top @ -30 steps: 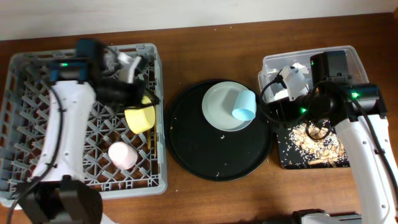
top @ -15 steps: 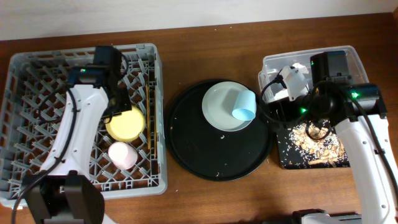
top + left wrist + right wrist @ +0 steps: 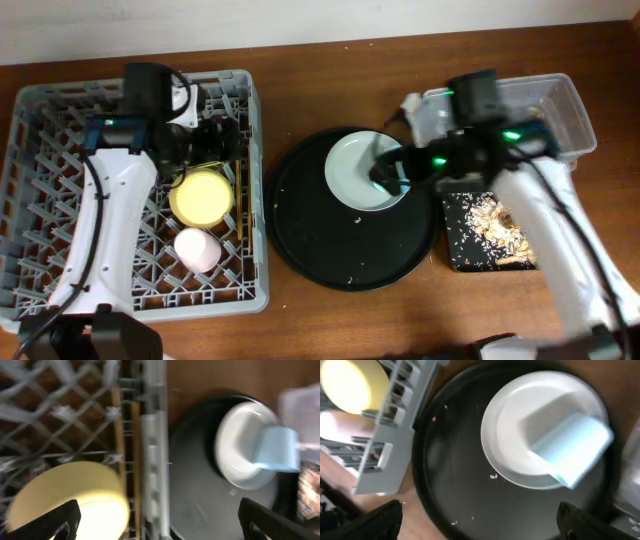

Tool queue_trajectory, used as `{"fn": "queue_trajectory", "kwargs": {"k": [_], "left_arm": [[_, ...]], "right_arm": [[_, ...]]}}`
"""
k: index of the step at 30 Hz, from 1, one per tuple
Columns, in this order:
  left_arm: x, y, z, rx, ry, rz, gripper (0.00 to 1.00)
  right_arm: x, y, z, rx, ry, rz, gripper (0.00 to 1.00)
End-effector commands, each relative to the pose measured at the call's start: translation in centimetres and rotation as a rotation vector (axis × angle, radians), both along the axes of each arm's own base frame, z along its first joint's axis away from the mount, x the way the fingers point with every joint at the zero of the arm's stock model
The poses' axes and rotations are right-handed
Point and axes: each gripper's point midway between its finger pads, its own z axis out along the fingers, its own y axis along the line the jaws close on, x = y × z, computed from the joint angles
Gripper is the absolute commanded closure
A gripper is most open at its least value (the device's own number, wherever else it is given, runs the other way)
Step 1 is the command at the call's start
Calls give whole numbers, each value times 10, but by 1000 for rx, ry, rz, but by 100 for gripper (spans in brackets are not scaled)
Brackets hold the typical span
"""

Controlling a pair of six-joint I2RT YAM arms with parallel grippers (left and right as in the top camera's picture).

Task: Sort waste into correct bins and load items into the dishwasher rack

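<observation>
The grey dishwasher rack (image 3: 60, 150) fills the left side. In it lie the yellow bowl (image 3: 201, 196), the pink cup (image 3: 197, 249) and the wooden chopsticks (image 3: 240, 195) along its right wall. My left gripper (image 3: 218, 140) (image 3: 160, 525) hangs open just behind the bowl, holding nothing. The white plate (image 3: 352, 175) sits on the round black tray (image 3: 320, 240) with the light-blue cup (image 3: 570, 447) lying on its side on it. My right gripper (image 3: 385, 175) (image 3: 477, 520) hovers open over the plate and cup. Brown scraps cover the shallow black tray (image 3: 490, 230).
The clear plastic box (image 3: 530, 105) stands at the back right, behind the shallow black tray. A few crumbs dot the round tray. Bare wooden table (image 3: 330, 320) shows in front of the tray and between the rack and the tray.
My left gripper opened and let the yellow bowl down into the rack, then drew back. My right arm swung left from the clear box to above the plate and blue cup.
</observation>
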Motion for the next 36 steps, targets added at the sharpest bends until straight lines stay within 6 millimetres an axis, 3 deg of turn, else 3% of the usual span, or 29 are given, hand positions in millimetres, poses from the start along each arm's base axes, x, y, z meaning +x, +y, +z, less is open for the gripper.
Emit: {"fn": "queue_trajectory", "kwargs": {"k": [1,4,6,11,13,15,18,19,21,23,24,25,27,30,32,33,34,36], "left_arm": [[-14,-40,30,-187,-102,-289,1],[-19,-39,27,-186,-76,-285,1],[-20,-39,26,-187,-69,-285,1],[-25,-39,24,-181,-56,-304,1],[-27,-39,22,-181,-49,-303,1],[-28,-39,19,-182,-42,-302,1],[-30,-39,0,-184,-20,-300,1],[-31,-39,-9,-185,-12,-299,1],[-31,-39,-17,-185,-11,-299,1],[-29,-39,-17,-184,-17,-300,1],[-29,-39,-17,-184,-18,-300,1],[-29,-39,-16,-184,-19,-300,1],[-28,-39,-16,-184,-23,-300,1],[-26,-35,2,-194,-72,-295,1],[-47,-54,65,-416,-207,-383,1],[-72,-67,111,-569,-334,-521,1],[-97,-75,147,-659,-436,-611,1],[-128,-90,179,-770,-511,-735,5]], "right_arm": [[11,10,-59,-154,171,-262,2],[2,38,-98,-157,322,-450,1],[7,53,-115,-124,321,-541,1],[32,27,-158,-91,173,-861,2],[48,11,-153,-123,52,-927,7],[51,2,-151,-123,29,-999,8],[67,-1,-138,-80,-54,-1053,32],[69,-7,-134,-97,-85,-1071,35],[73,-17,-130,-126,-139,-1103,69],[77,-19,-126,-143,-172,-1084,96],[78,-18,-125,-151,-182,-1063,96],[84,-15,-115,-147,-220,-1016,96],[87,-6,-68,-133,-314,-857,96],[60,29,4,-53,-418,-430,96],[5,31,60,75,-431,-292,94],[-37,51,96,200,-497,-15,92],[-87,61,145,415,-554,181,89],[-139,70,182,635,-552,411,88]]}}
